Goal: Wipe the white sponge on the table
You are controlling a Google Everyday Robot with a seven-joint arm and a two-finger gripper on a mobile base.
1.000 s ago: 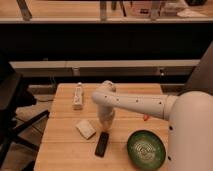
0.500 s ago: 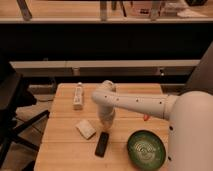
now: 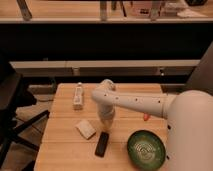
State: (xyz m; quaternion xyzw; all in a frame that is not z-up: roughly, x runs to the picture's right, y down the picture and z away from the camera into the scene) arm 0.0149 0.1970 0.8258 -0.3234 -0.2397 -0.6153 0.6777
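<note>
While beside white sponge [image 3: 86, 129], pincer [image 3: 106, 120].

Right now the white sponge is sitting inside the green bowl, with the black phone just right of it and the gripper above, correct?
Not quite. The camera view shows the white sponge lying on the bare table, left of the green bowl, not in it. The black phone is as you said, but the gripper is just right of the sponge, not above it.

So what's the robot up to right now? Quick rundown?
Gripper over mid-table, just right of the white sponge, not touching it. Sponge flat on the table. Black phone and green bowl close by.
</note>
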